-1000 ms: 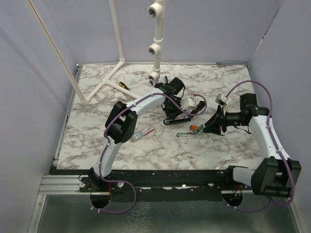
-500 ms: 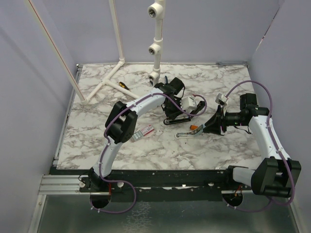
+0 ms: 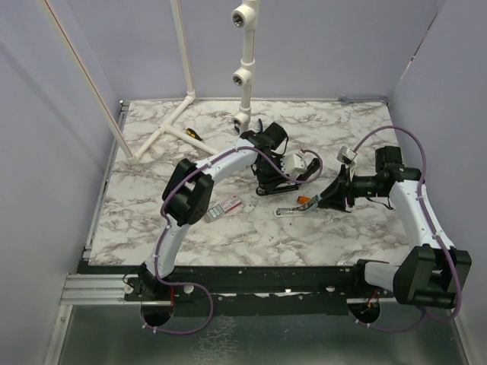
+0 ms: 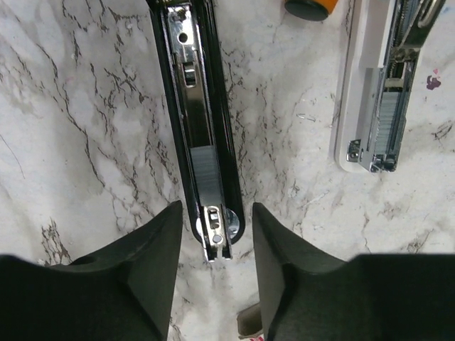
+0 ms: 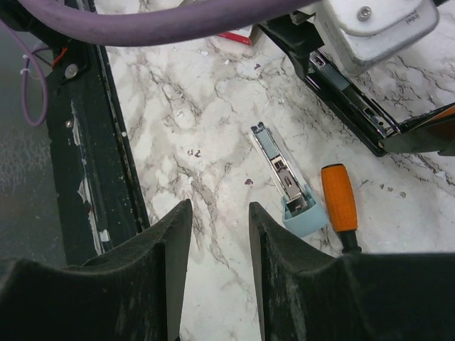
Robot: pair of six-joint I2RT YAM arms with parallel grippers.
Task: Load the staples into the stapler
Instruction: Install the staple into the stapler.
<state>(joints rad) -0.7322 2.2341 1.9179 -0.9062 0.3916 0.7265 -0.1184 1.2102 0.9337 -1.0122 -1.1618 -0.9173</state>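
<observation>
The black stapler [image 4: 199,121] lies opened out flat on the marble table [image 3: 152,228] near the middle, its metal inner channel facing up. In the left wrist view a ribbed silvery staple strip [image 4: 201,174] sits inside that channel, toward the near end. The left gripper [image 4: 217,213] is poised over that same end with its fingers [image 4: 153,263] spread. One fingertip stands on each side of the stapler's rounded tip, with a thin gap of marble showing on either side, so the fingers straddle the stapler without clamping it. Just to the right of the stapler in that view, and roughly parallel to it, lies a second, pale teal stapler [image 4: 359,106]. It carries its own metal track, which also holds a block of silvery staples. The butt of the orange-handled screwdriver [image 4: 307,7] shows at the top edge between the two. The flat white staple box [image 3: 226,207], marked in red, rests on the table to the left of the stapler. It lies well apart from the stapler and close beside the left arm's elbow. The right gripper [image 5: 219,213] hangs above bare marble to the right of the table's middle, its two fingers parted and nothing between them. In the right wrist view the teal stapler and the screwdriver lie just beyond its fingertips, side by side and nearly touching at that stapler's rounded end. The black stapler lies farther off, under the left wrist.
</observation>
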